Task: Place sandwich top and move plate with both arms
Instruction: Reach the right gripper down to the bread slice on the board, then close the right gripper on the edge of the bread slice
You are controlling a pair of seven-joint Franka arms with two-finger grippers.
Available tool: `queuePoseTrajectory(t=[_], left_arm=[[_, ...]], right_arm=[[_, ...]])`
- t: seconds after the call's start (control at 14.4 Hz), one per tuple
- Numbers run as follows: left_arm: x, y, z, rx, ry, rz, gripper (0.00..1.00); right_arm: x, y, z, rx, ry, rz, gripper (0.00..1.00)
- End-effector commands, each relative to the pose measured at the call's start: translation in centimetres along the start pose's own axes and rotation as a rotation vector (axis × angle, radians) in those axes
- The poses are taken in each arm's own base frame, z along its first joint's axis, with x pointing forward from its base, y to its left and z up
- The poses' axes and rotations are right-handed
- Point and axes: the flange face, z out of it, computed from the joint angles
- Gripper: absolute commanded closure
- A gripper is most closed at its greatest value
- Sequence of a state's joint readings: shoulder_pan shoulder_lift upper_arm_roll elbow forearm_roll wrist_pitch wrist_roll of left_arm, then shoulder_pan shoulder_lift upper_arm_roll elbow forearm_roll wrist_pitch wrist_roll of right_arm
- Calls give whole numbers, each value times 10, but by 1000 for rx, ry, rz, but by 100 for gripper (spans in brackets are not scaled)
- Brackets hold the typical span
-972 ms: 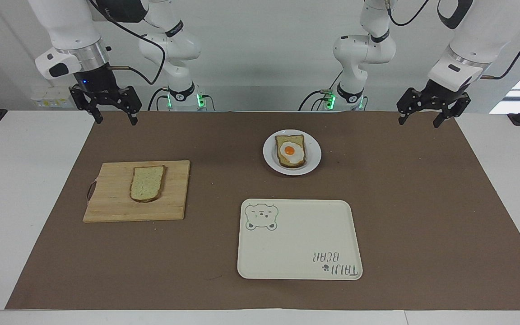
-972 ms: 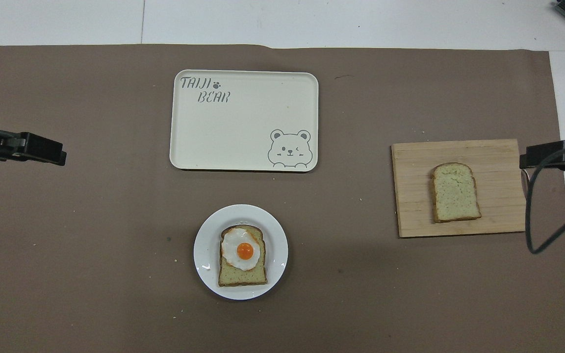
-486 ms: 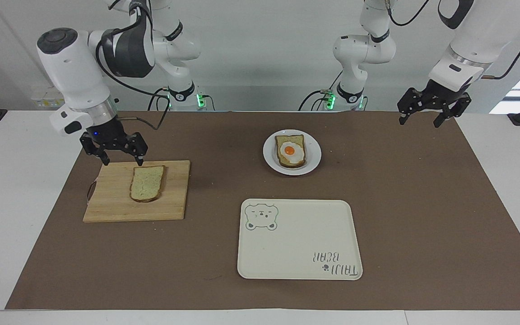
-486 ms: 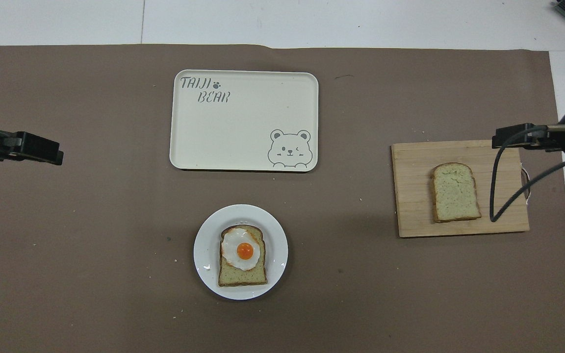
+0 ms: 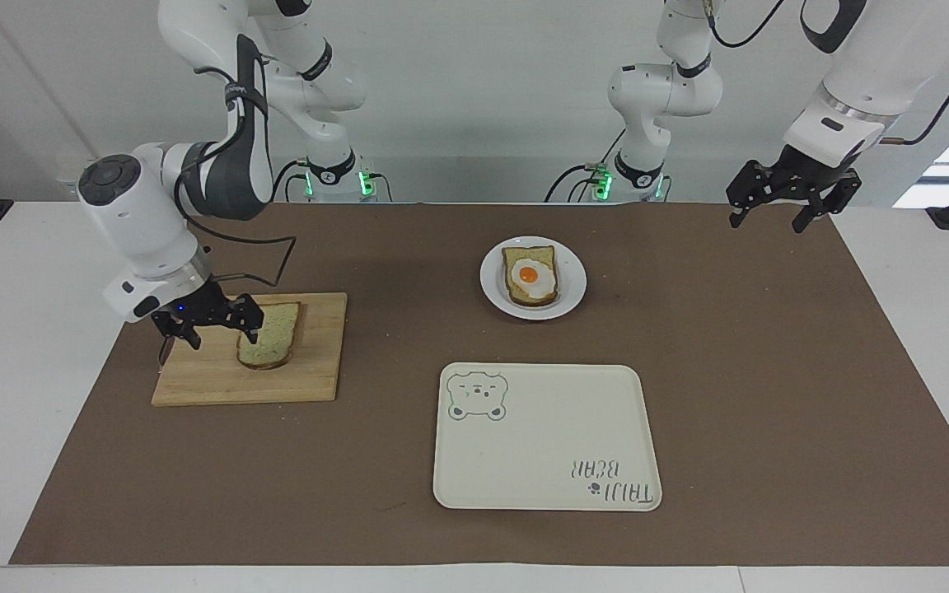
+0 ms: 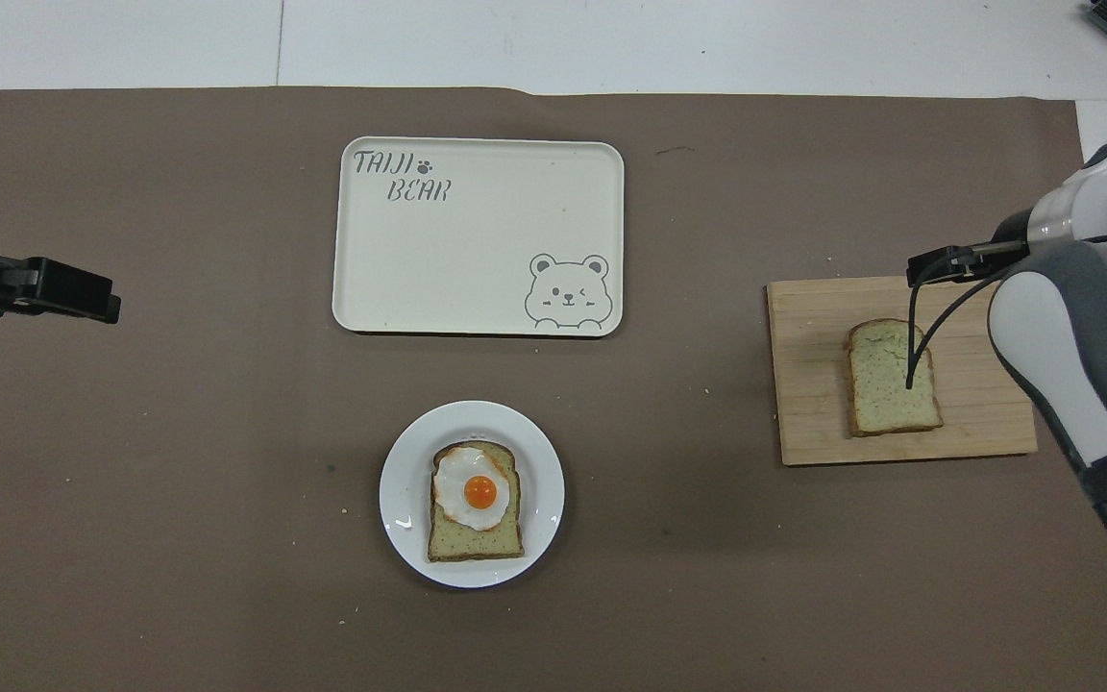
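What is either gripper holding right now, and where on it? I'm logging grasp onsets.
Nothing is held. The right gripper is open, low over the cutting board beside the sandwich top; the left gripper waits open.

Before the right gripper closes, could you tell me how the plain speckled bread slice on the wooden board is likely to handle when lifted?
The plain speckled bread slice looks thin and flat, so probably light, and it may sag if lifted by one edge. Its crumb looks soft, so a hard pinch from the open right gripper could dent it. Lying flat on the wooden cutting board, it won't roll.
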State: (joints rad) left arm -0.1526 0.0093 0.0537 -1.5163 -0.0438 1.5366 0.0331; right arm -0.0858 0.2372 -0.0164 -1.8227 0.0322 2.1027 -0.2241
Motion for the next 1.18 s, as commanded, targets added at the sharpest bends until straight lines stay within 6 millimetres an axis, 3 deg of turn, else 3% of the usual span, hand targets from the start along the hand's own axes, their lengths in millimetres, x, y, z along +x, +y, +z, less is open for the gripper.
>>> queuePoseTrajectory(t=[0.0,0.28,0.56,0.83,0.9,1.11], left_arm=[[-5,-2,-5,-12,-3,-1,0],[-5,-3,-5,-12,-3,-4,0],[-5,-3,-5,-12,-3,-4,0],[-5,-3,-5,-12,-3,-4,0],[-5,-3,-5,-12,-3,-4,0],[-5,-2,-5,-12,-3,-2,0]], right_arm=[[-14,5,20,40,-17,-28,0],[-40,23,54,125,-44,-47,0],[-52,36,81,117,-38,-61,0],[-57,36,92,126,-53,-58,0],[-59,36,94,127,-58,-56,7],[-60,36,95,128,-61,-54,53]])
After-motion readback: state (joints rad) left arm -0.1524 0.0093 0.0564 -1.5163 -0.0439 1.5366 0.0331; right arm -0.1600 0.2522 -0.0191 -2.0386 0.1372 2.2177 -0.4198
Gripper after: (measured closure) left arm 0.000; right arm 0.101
